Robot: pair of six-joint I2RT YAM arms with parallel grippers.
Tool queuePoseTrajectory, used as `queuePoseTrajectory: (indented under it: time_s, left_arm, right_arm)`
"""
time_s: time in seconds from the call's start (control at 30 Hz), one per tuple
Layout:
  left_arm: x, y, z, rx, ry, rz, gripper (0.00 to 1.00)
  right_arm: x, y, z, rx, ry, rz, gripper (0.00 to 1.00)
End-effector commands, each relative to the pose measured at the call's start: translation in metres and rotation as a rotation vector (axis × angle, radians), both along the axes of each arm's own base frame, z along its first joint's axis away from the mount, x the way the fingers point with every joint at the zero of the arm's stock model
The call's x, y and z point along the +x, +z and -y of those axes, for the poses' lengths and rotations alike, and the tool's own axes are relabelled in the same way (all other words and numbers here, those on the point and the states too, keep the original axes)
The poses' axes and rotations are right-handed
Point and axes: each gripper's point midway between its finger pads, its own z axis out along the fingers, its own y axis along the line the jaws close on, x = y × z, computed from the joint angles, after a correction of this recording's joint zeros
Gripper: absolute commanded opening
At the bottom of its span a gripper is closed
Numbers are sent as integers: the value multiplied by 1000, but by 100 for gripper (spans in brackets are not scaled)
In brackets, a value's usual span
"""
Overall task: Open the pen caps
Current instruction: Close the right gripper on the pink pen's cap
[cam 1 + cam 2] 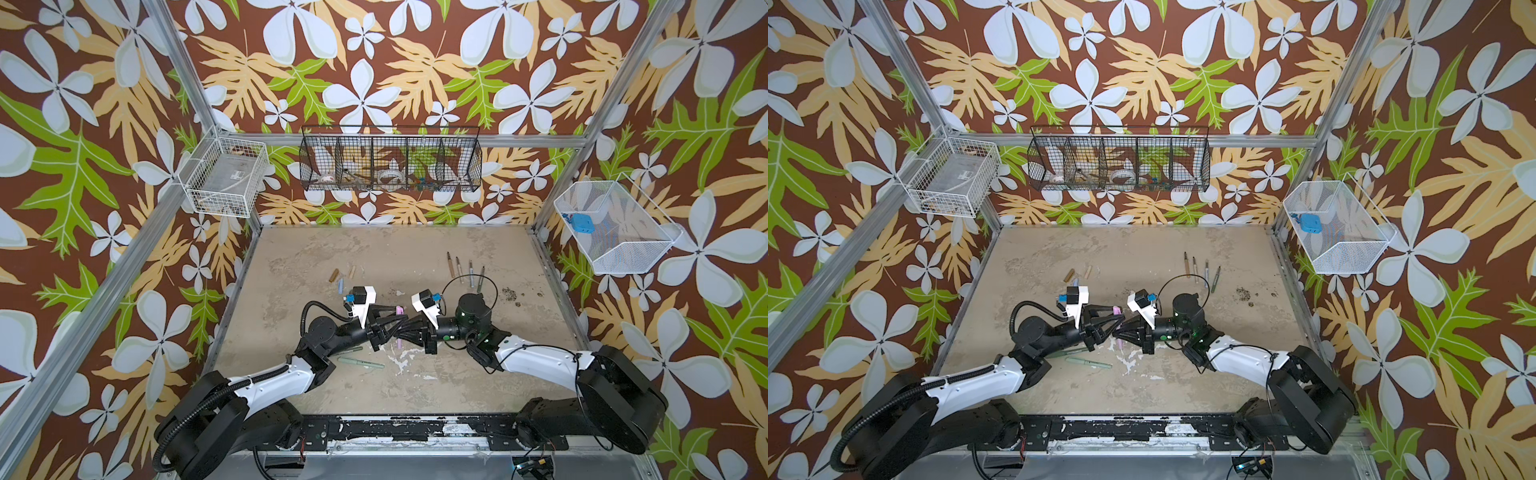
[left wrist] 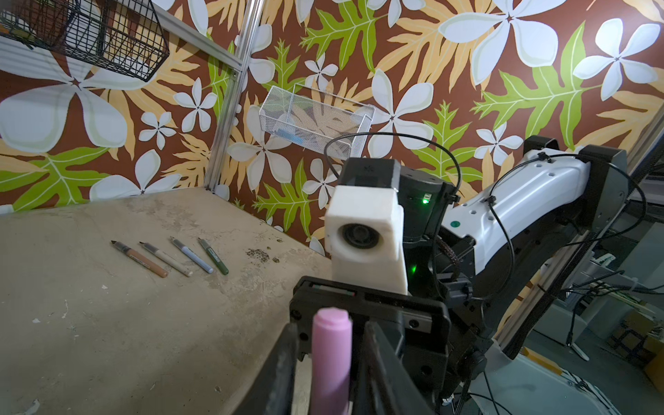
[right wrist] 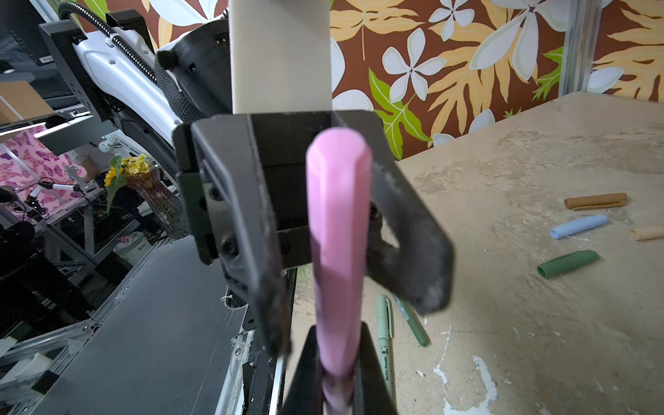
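- Position: the pink pen (image 3: pixel 337 222) is held above the counter (image 1: pixel 415 257), front centre, where both grippers meet tip to tip.
- Long axis: it runs crosswise to both grippers, from the table side up. The cap (image 2: pixel 330 323) appears to point upward.
- Right gripper (image 3: pixel 337 373): jaws are clamped on the pen's lower part.
- Left gripper (image 2: pixel 330 363): jaws straddle the cap. A gap shows on both sides, so the cap is not gripped yet.
- Judgement: the pull should follow this axis, away from the right gripper.

right hand (image 3: pixel 337 363): clamps pink pen (image 3: pixel 337 222); table (image 3: pixel 521 161): four caps (image 3: pixel 567 264), two green pens (image 3: pixel 384 330)
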Motion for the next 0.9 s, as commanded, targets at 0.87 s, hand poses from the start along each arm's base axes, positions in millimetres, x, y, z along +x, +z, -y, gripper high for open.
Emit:
queuePoseTrajectory:
  time_s: [0.87]
  left_arm:
    - [58,-12,-60,-37,489,-147,0]
  right_arm:
    - [32,-15,-9,-209,-444,242,0]
